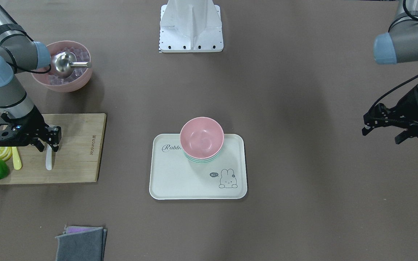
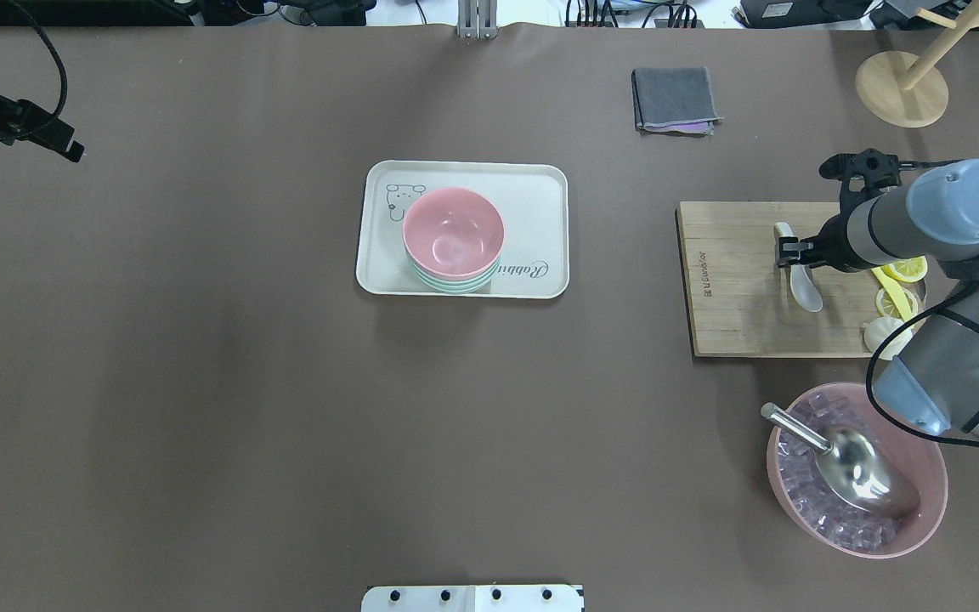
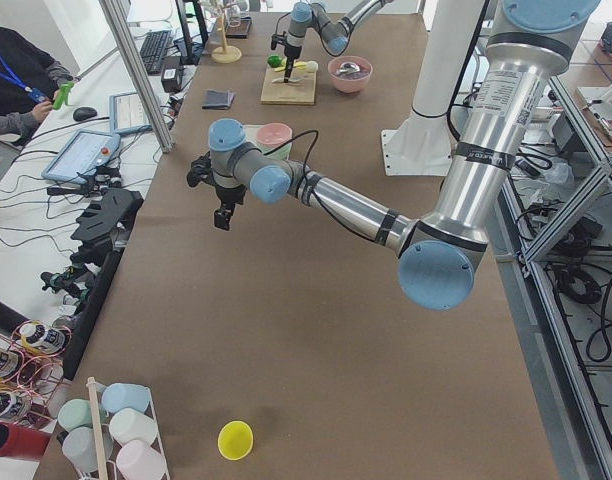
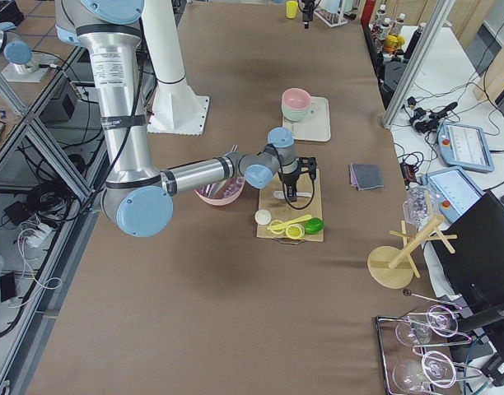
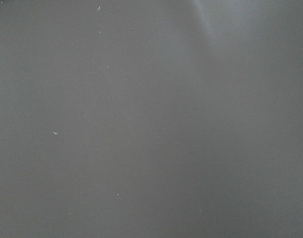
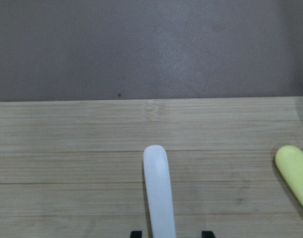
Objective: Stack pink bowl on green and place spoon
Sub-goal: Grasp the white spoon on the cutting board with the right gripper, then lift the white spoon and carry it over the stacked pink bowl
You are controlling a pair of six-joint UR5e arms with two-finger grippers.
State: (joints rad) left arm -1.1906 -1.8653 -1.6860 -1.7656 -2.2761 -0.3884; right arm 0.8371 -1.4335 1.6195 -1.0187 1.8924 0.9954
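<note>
The right gripper (image 1: 51,139) is hovering low over the white spoon (image 1: 49,159) on the wooden cutting board (image 1: 82,152), at the left edge of the front-facing frame. Its jaws are standing slightly apart, one on each side of the handle. In the right wrist view the handle is running straight up from the bottom centre of the frame, with a dark fingertip showing on each side and a sliver of board between each tip and the spoon. It looks like nothing is being gripped yet.

The spoon's long axis is lying across the line of the jaws, with its bowl end pointing toward the top of the front-facing frame. A yellow spoon (image 1: 16,159) is lying just beside it, outside the jaws.

The pink bowl (image 1: 201,137) is already sitting nested on the green bowl (image 1: 201,159) on the cream tray (image 1: 180,181) at mid-frame, well apart from the board. That leaves the spoon as the part of the task not yet done.

The left gripper (image 1: 381,135) is hanging over bare table at the right edge of the front-facing frame. Its fingers seem parted and it is holding nothing. It is far from both spoon and tray, so the right arm is clearly the nearer one for the pick.
</note>
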